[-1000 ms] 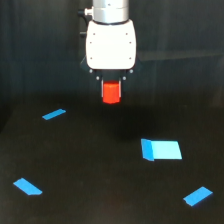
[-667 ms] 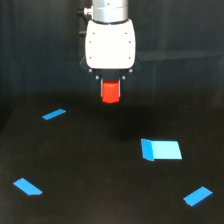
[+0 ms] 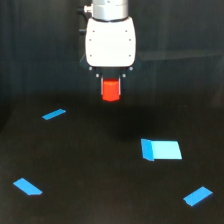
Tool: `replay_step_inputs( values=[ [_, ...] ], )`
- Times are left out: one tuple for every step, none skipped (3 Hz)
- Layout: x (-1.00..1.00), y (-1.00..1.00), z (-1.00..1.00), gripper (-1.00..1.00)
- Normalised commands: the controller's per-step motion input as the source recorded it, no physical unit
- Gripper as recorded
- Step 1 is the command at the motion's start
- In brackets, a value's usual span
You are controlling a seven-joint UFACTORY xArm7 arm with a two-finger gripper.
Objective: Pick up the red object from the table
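Observation:
The red object (image 3: 111, 89), a small red-orange cylinder, hangs upright under the white gripper body, held well above the black table (image 3: 100, 165). My gripper (image 3: 111, 86) is shut on it; the dark fingers barely show against the black background. Nearly the whole cylinder shows below the gripper body.
A flat blue rectangular block (image 3: 161, 149) lies on the table toward the exterior view's right. Small blue flat pieces mark the surface at the left back (image 3: 54, 114), the left front (image 3: 28, 186) and the right front (image 3: 198, 195).
The gripper with the red object has risen slightly; nothing else has moved.

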Motion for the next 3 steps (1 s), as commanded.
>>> replay_step_inputs(
  values=[
    [-0.02,-0.03,0.14,-0.95],
    [-0.04,-0.05,0.15,-0.99],
    [-0.02,0.04,0.12,-1.0]
  ],
)
